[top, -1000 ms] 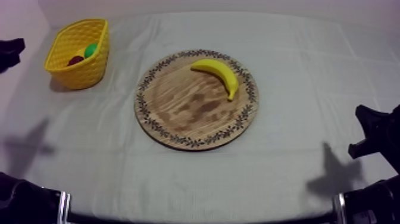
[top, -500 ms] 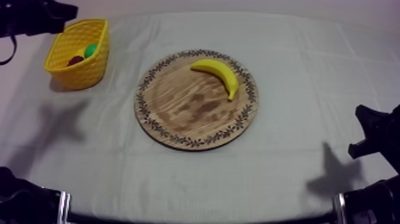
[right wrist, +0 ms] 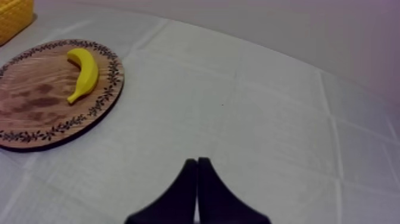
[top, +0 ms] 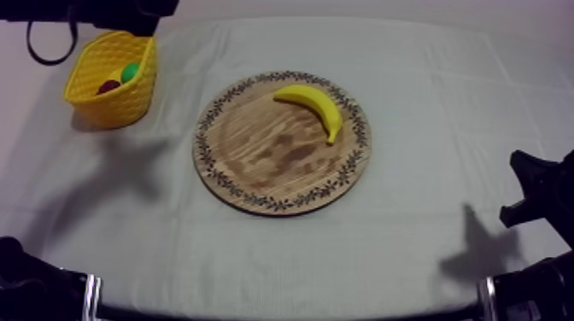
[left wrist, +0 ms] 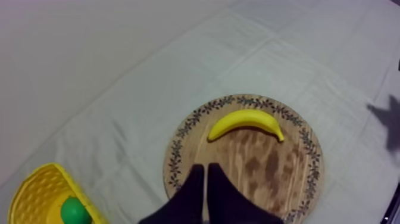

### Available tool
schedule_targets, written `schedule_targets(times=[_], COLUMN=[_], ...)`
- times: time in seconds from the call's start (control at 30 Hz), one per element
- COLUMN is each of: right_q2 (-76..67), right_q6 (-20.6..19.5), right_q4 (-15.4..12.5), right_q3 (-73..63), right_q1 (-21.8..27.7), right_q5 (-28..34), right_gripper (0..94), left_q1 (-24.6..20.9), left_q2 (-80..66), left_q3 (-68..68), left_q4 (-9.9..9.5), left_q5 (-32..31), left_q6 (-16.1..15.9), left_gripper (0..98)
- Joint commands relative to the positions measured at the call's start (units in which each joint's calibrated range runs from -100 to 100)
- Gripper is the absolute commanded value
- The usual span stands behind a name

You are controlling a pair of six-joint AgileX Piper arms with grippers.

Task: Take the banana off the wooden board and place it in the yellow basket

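Note:
The yellow banana (top: 312, 104) lies on the far right part of the round wooden board (top: 256, 162) at the table's middle. The yellow basket (top: 128, 107) stands at the far left. My left arm (top: 102, 12) reaches in over the basket's far rim. In the left wrist view my left gripper (left wrist: 205, 170) is shut on nothing, its fingers a narrow wedge high above the board (left wrist: 262, 173), short of the banana (left wrist: 245, 122). My right gripper (right wrist: 196, 162) is also shut on nothing, high over bare cloth, far from the banana (right wrist: 83, 72).
Inside the basket (left wrist: 36, 193) lie a green fruit (top: 130, 71) and a small red fruit (top: 108, 86). My right arm (top: 534, 192) rests at the lower right edge. Grey-white cloth (top: 427, 94) surrounds the board.
My left arm has swung from the table's left edge rightward along the far side, and now hangs over the basket. Its shadow followed. The banana and the right arm have not moved.

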Motion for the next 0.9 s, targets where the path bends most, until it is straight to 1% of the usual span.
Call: schedule_targets(times=[0.0,0.27,0.57,0.77,0.87], right_q2=[0.0,0.0,0.0,0.0,0.0], right_q6=[0.0,0.0,0.0,0.0,0.0], right_q4=[0.0,0.0,0.0,0.0,0.0], right_q3=[0.0,0.0,0.0,0.0,0.0], right_q1=[0.0,0.0,0.0,0.0,0.0], right_q5=[0.0,0.0,0.0,0.0,0.0], right_gripper=[0.3,0.3,0.3,0.3,0.3], left_q1=[0.5,1.7,1.9,2.2,2.2], left_q2=[2.7,13.7,26.9,35.0,38.2], left_q3=[-1.8,-12.3,-24.4,-32.6,-35.8], left_q4=[-0.07,-0.73,-1.11,-1.86,-2.36], left_q5=[0.2,5.7,10.0,14.0,16.3], left_q6=[0.1,1.4,3.5,5.8,8.1], left_gripper=[0.0,0.0,0.0,0.0,0.0])
